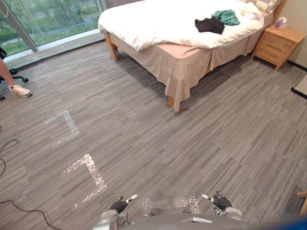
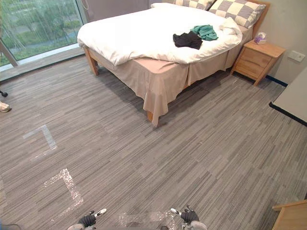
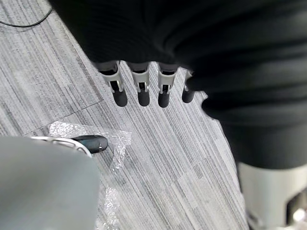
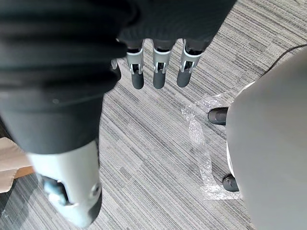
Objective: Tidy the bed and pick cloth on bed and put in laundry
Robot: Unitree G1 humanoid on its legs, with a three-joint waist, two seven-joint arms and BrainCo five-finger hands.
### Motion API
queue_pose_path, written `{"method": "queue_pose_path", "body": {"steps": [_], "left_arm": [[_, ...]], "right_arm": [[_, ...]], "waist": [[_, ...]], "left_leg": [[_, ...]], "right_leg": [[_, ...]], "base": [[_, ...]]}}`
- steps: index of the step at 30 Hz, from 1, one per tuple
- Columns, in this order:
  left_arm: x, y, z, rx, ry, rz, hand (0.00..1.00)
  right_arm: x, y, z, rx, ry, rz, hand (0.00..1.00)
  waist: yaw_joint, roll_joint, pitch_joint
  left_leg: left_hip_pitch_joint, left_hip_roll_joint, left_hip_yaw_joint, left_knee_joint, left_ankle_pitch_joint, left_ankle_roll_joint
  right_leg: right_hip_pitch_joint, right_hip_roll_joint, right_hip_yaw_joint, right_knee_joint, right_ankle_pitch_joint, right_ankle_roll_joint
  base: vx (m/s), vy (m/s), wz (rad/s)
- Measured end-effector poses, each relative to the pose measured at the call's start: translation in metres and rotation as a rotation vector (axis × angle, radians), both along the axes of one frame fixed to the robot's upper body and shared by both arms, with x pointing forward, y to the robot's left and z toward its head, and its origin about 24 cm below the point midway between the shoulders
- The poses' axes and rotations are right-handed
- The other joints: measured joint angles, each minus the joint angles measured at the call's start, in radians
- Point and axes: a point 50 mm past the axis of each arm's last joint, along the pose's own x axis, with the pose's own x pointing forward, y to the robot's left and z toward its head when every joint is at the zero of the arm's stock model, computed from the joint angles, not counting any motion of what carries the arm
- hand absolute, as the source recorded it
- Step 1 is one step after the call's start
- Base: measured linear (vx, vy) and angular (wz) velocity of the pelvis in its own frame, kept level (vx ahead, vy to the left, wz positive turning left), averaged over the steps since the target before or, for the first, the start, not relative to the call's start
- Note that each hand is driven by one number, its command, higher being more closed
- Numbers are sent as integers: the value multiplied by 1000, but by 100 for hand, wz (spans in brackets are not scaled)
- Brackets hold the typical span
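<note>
On bed (image 2: pixel 134 33), black cloth (image 2: pixel 187 40) & green cloth (image 2: pixel 206 31): garment type too small to tell. At bed's head, pillows (image 2: pixel 240 10) cut by top edge. Left of bed, person (image 1: pixel 19 90) cut off above leg.

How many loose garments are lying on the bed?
2. A black cloth lies on the white duvet near the nightstand side; a green cloth sits right beside it, toward the pillows. Others may be hidden under the duvet.

No readable text, labels, numbers or signs anywhere.
</note>
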Motion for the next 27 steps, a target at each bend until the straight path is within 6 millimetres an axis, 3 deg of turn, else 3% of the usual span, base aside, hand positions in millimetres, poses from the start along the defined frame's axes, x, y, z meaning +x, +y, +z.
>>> {"method": "queue_pose_path", "body": {"steps": [2,4,5,7,9,11,14,15,17,18,19,20,22,25,26,27], "left_arm": [[2,-1,0,-1,-3,-2,0],[8,-3,1,3,-12,-13,0],[12,0,2,13,-19,-22,0],[20,7,6,49,-32,-39,0],[25,5,6,44,-35,-44,0],[30,-9,5,9,-40,-50,0],[38,-19,6,-15,-43,-58,0],[39,-22,6,-23,-45,-55,0],[38,-20,6,-11,-43,-66,0],[36,-18,5,-1,-40,-65,0],[32,-20,4,-8,-31,-57,0],[33,-22,5,-10,-45,-70,0],[37,-30,6,-22,-75,-73,0],[46,-37,10,-36,-134,-39,0],[51,-40,13,-57,-176,10,0],[53,-40,15,-58,-192,24,0]], "right_arm": [[2,-2,1,-6,-3,-22,0],[9,-7,4,-17,-31,-55,0],[11,-8,5,-17,-43,-82,0],[18,-5,7,1,-64,-129,0],[14,-2,6,25,-60,-177,0],[12,-3,6,35,-62,-215,0],[15,-14,10,48,-106,-309,0],[18,-17,12,48,-130,-324,0],[19,-16,13,50,-141,-318,0],[17,-13,12,56,-138,-320,0],[20,-16,14,46,-153,-311,0],[20,-16,14,37,-163,-304,0],[21,-18,16,27,-171,-296,0],[21,-19,16,0,-166,-243,0],[22,-18,16,-15,-164,-202,0],[22,-16,16,-19,-164,-177,0]], "waist": [[0,3,9],[0,13,39],[-2,4,59],[-16,-28,93],[-28,-53,93],[-28,-51,94],[-58,-5,120],[-64,13,129],[-59,4,132],[-57,-7,134],[-57,3,131],[-63,4,121],[-78,13,114],[-79,31,109],[-73,36,108],[-71,36,108]], "left_leg": [[3,4,16,0,-4,-1],[14,14,50,1,-17,13],[14,11,75,9,-24,15],[14,-4,99,47,-45,22],[21,-6,110,68,-64,21],[13,10,117,101,-93,5],[15,94,124,140,-136,-35],[26,139,132,150,-149,-57],[67,182,153,152,-159,-101],[114,204,176,152,-175,-129],[134,226,193,154,-166,-126],[142,239,212,159,-117,-121],[145,274,208,211,-46,-111],[-27,385,74,618,38,-77],[-142,414,-11,896,33,-96],[-199,410,-48,1016,8,-110]], "right_leg": [[-29,-1,17,52,-21,-2],[-139,-11,42,277,-94,17],[-245,-32,47,477,-126,35],[-350,-86,27,687,-139,36],[-352,-118,-22,705,-171,23],[-339,-117,-37,628,-182,17],[-346,-114,-86,517,-179,16],[-376,-115,-87,497,-157,16],[-397,-131,-83,422,-81,29],[-387,-144,-106,438,-20,-12],[-391,-127,-113,485,-57,-19],[-424,-125,-110,572,-147,-30],[-416,-104,-115,619,-225,-61],[-336,-42,-104,563,-275,-83],[-258,-2,-86,497,-277,-92],[-207,14,-74,451,-275,-101]], "base": [[-19,-10,-25],[-47,16,-53],[-93,29,-58],[-91,16,-36],[22,-24,-25],[69,-64,-39],[156,-165,-17],[251,-236,-17],[376,-357,-26],[406,-358,-27],[402,-320,-21],[407,-315,-10],[415,-359,-12],[468,-361,-20],[432,-239,-43],[435,-196,-49]]}}
